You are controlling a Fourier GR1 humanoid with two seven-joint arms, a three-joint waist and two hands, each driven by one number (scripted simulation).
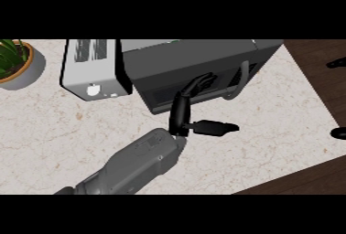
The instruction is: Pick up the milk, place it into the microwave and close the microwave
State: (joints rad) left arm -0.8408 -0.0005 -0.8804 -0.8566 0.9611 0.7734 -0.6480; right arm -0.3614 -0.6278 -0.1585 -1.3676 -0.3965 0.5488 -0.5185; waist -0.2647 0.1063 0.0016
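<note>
My marble surface [74, 132] is carrying a dark microwave [196, 59], a white toaster [91, 68] beside it, and a potted plant [15, 59] at the corner.

Single head view, steeply down, close over counter [61, 132] and microwave [196, 59]

One grey, boxy forearm [138, 164] fills the lower left, its smooth casing broad and flat-topped with faint panel lines and small dark fastener dots. It narrows at the wrist into a glossy black robot hand [181, 114], slim and segmented, with long thin fingers [200, 84] and a thicker black thumb [215, 128].
</note>
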